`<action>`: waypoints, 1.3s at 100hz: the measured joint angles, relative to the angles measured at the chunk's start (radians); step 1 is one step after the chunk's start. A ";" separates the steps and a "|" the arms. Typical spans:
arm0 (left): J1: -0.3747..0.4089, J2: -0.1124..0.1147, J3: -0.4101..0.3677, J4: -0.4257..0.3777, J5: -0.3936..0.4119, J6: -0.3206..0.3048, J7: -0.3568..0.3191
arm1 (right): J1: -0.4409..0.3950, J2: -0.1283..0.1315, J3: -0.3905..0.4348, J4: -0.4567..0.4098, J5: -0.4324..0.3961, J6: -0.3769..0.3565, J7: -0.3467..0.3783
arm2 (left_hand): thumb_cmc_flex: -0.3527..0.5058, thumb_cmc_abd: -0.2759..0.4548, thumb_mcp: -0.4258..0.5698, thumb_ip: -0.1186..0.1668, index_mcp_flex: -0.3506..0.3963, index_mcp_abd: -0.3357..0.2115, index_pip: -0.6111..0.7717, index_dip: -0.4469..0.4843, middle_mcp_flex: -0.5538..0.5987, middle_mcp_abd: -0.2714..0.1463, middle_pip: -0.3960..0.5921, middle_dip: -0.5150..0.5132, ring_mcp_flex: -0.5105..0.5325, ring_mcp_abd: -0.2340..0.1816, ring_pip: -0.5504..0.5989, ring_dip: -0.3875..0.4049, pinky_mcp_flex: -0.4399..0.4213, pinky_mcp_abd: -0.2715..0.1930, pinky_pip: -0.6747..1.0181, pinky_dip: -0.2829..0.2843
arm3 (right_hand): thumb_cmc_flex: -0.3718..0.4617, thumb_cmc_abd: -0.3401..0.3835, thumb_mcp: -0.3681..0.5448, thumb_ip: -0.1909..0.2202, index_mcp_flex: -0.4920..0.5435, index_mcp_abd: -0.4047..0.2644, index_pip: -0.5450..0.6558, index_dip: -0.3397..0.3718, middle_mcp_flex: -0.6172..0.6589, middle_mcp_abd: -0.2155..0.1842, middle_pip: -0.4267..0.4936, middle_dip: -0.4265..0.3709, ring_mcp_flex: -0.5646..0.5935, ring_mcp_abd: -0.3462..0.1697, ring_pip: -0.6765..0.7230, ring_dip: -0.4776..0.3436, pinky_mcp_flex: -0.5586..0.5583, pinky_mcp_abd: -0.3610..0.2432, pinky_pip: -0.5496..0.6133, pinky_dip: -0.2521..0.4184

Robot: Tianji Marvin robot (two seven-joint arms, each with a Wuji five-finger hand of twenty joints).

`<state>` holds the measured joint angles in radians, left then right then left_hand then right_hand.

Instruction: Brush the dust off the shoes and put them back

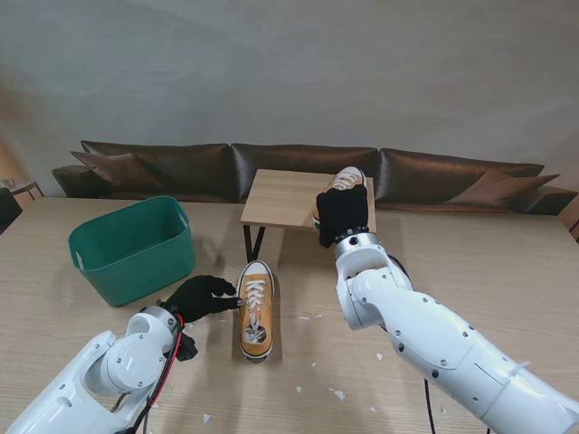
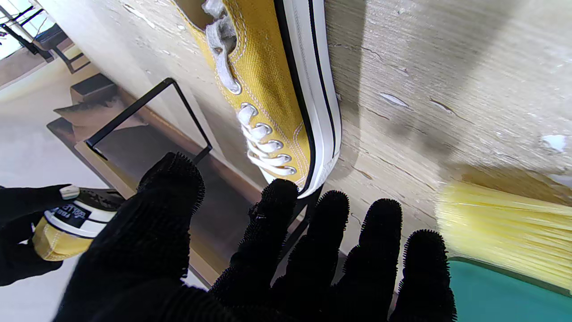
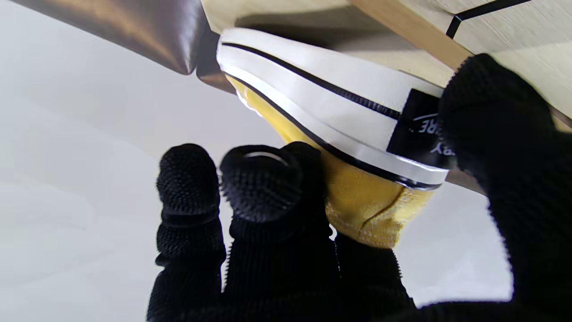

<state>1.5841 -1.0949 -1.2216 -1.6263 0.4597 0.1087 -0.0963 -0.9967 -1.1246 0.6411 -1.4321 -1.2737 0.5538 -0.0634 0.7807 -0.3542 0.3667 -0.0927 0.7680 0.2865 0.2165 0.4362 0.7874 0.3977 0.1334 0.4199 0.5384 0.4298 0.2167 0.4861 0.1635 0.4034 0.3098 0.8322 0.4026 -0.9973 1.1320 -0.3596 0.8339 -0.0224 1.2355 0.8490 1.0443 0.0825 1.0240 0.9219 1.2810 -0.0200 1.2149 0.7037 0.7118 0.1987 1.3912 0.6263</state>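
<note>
A yellow sneaker with white laces lies on the table, toe pointing away from me; its side fills the left wrist view. My black-gloved left hand rests just to its left, fingers spread and empty. The second yellow sneaker is held above the small wooden stand, and my right hand is shut on its heel. The right wrist view shows that heel and white sole between thumb and fingers. A yellow brush's bristles appear only in the left wrist view.
A green plastic tub stands at the left of the table; its rim shows by the brush. White dust flecks dot the table near me. A dark sofa runs along behind the table.
</note>
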 measured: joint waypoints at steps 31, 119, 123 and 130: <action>-0.002 -0.001 0.001 0.004 -0.008 0.001 0.002 | -0.111 0.029 0.148 -0.101 -0.050 -0.138 -0.004 | 0.000 0.013 -0.007 0.000 0.000 0.000 0.000 0.000 0.000 0.002 0.000 0.000 -0.019 0.011 -0.011 0.000 -0.002 0.000 -0.001 0.000 | 0.001 0.002 0.000 -0.010 0.000 0.010 0.000 0.031 0.006 0.000 0.002 0.034 0.000 0.003 0.018 0.018 0.000 -0.023 0.004 0.000; 0.008 -0.003 -0.006 0.003 -0.008 0.009 0.010 | -0.529 0.047 0.519 -0.366 0.049 -0.557 -0.251 | 0.008 0.013 -0.021 0.000 0.011 0.001 0.001 0.001 0.000 0.009 0.000 0.000 -0.019 0.011 -0.011 0.000 -0.002 0.000 -0.001 0.000 | 0.002 0.003 0.000 -0.017 0.001 0.021 0.000 0.044 0.015 0.000 0.004 0.048 0.012 0.005 0.019 0.033 0.000 -0.037 0.005 0.000; 0.009 -0.003 -0.007 0.002 -0.008 0.011 0.010 | -0.546 0.047 0.529 -0.372 0.052 -0.574 -0.264 | 0.008 0.013 -0.021 0.000 0.011 0.001 0.001 0.001 0.000 0.009 0.000 0.000 -0.019 0.011 -0.011 0.000 -0.002 0.000 -0.001 0.000 | 0.002 0.003 0.000 -0.017 0.001 0.022 0.000 0.044 0.015 0.000 0.005 0.049 0.012 0.005 0.019 0.033 0.000 -0.037 0.005 0.000; 0.012 -0.004 -0.009 0.000 -0.008 0.015 0.011 | -0.575 0.046 0.545 -0.385 0.066 -0.598 -0.283 | 0.008 0.013 -0.021 0.000 0.011 0.001 0.001 0.001 0.000 0.009 0.000 0.000 -0.019 0.011 -0.011 0.000 -0.002 0.000 -0.001 0.000 | 0.002 0.003 0.000 -0.017 0.001 0.022 0.000 0.044 0.015 0.000 0.005 0.049 0.012 0.005 0.019 0.034 0.000 -0.037 0.005 0.000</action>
<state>1.5957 -1.0986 -1.2301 -1.6258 0.4519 0.1235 -0.0850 -1.5714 -1.0783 1.1862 -1.8170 -1.2073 -0.0438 -0.3462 0.7890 -0.3410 0.3458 -0.0927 0.7786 0.2874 0.2176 0.4375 0.7877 0.4063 0.1331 0.4199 0.5198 0.4405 0.2054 0.4865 0.1618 0.4038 0.3090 0.8326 0.4042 -0.9947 1.1320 -0.3768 0.8347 -0.0008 1.2355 0.8934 1.0592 0.0825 1.0287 0.9709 1.2926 -0.0155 1.2341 0.7375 0.7118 0.1612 1.3957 0.6262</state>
